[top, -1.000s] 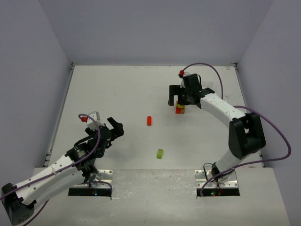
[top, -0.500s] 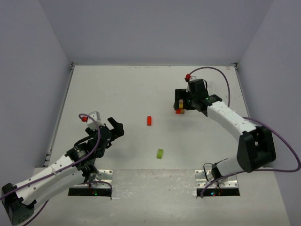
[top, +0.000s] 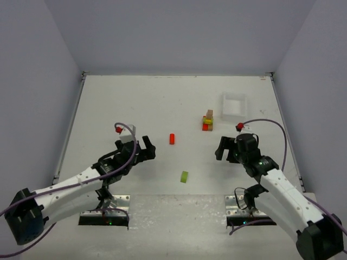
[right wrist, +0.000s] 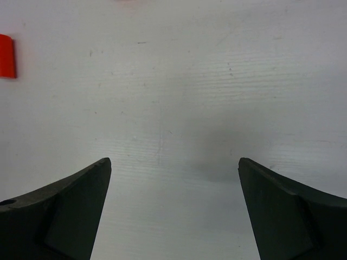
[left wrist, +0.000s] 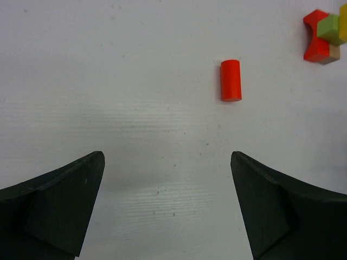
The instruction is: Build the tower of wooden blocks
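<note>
Both grippers hang empty over the white table (top: pixel 135 103), with the tower (top: pixel 208 121) at two o'clock from its middle.
The tower is a small stack of red, yellow and green blocks with a plain brown one on top, and the white tray (top: pixel 233 105) sits near it at one o'clock. A red cylinder (top: pixel 172 138) lies on its side near the middle, and a lime green block (top: pixel 185 176) lies apart at six o'clock from it. The left gripper (top: pixel 142 147), jaws spread wide, points toward the cylinder from eight o'clock. The right gripper (top: pixel 223 150), equally wide, is at six o'clock from the tower and touches nothing.
</note>
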Controlling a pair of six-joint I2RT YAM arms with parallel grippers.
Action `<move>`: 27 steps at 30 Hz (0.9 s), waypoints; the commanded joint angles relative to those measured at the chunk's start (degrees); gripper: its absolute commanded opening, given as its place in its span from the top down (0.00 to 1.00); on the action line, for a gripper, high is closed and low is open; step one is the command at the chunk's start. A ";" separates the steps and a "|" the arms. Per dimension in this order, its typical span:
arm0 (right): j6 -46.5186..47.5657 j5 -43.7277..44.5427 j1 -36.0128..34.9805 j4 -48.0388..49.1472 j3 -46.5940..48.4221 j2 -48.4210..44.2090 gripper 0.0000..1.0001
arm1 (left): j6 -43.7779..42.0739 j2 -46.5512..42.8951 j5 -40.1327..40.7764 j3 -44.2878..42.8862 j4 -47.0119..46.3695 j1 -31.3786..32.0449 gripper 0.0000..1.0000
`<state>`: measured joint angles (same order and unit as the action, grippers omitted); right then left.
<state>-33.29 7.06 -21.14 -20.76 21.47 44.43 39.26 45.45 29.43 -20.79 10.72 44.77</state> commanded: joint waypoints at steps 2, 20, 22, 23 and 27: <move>-4.16 4.33 0.13 2.46 -2.07 -8.22 0.01 | -7.34 13.30 -7.73 -7.13 -15.93 -0.30 0.00; -5.29 4.34 0.13 3.85 -5.26 -10.04 0.01 | -11.12 56.34 -5.83 -31.67 -14.63 -0.21 0.22; -5.29 3.83 0.07 4.49 -5.52 -10.05 0.01 | -10.60 57.65 -4.83 -32.57 -13.70 -0.21 0.29; -5.24 3.52 0.10 4.59 -5.62 -10.01 0.01 | -10.36 58.30 -4.45 -32.95 -13.34 -0.21 0.37; -5.28 2.97 0.13 4.75 -5.74 -9.89 0.01 | -9.41 60.69 -4.10 -34.58 -12.24 -0.14 0.71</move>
<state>-37.78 10.20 -21.12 -18.60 15.92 34.83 28.79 104.25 23.82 -52.95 -2.29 44.73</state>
